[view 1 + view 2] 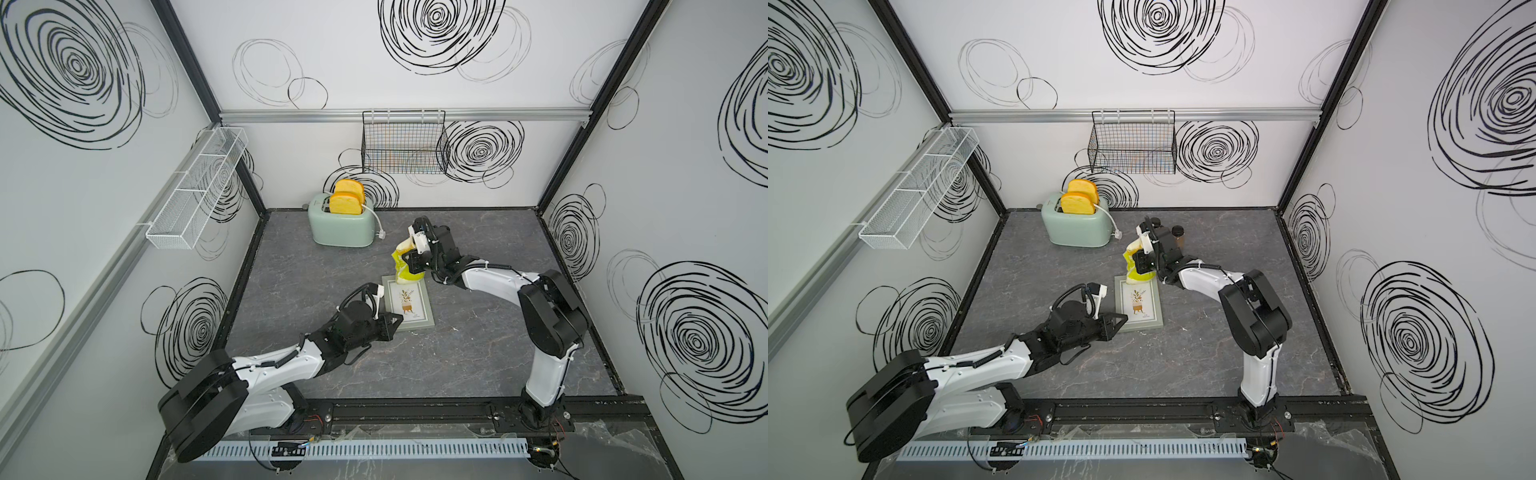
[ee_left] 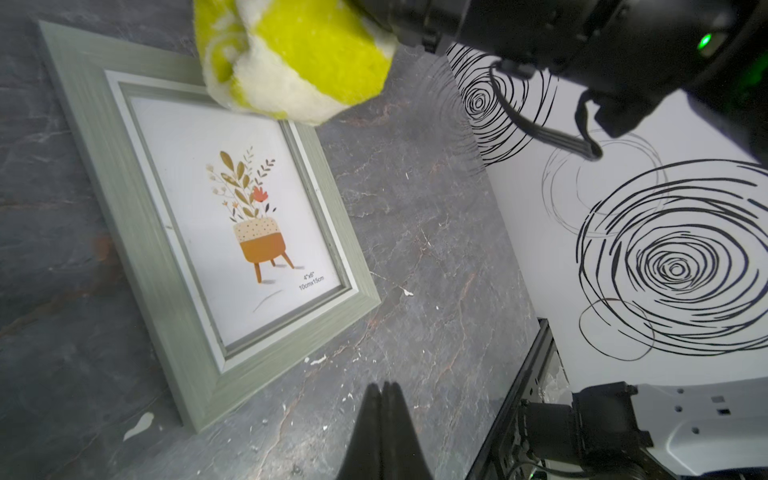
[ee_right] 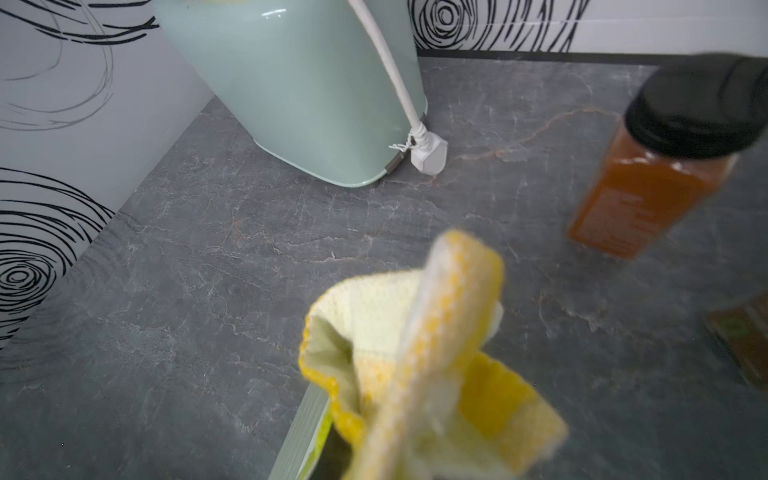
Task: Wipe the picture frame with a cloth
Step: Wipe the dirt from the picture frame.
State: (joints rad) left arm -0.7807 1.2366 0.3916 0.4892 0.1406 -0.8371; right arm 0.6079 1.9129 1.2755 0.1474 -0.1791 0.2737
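Note:
The grey-green picture frame [image 1: 409, 305] [image 1: 1139, 307] lies flat mid-table, its potted-plant drawing facing up [image 2: 199, 232]. My right gripper [image 1: 414, 262] [image 1: 1143, 262] is shut on the bunched yellow-green cloth [image 1: 403, 268] [image 1: 1133, 270]. The cloth hangs down, and its lower end rests on the frame's far end [image 2: 291, 62]. In the right wrist view the cloth [image 3: 436, 353] hides the fingers, with a frame edge [image 3: 299, 436] beneath it. My left gripper [image 1: 400, 319] [image 1: 1124, 319] [image 2: 384, 384] is shut and holds nothing, well above the table by the frame's near left corner.
A mint toaster [image 1: 340, 226] [image 3: 299, 91] with two bread slices stands at the back, its white plug [image 3: 428, 153] on the table. An orange spice jar [image 1: 1177, 237] [image 3: 656, 166] stands behind my right wrist. A black wire basket [image 1: 403, 145] and a white mesh shelf [image 1: 195, 191] hang on the walls.

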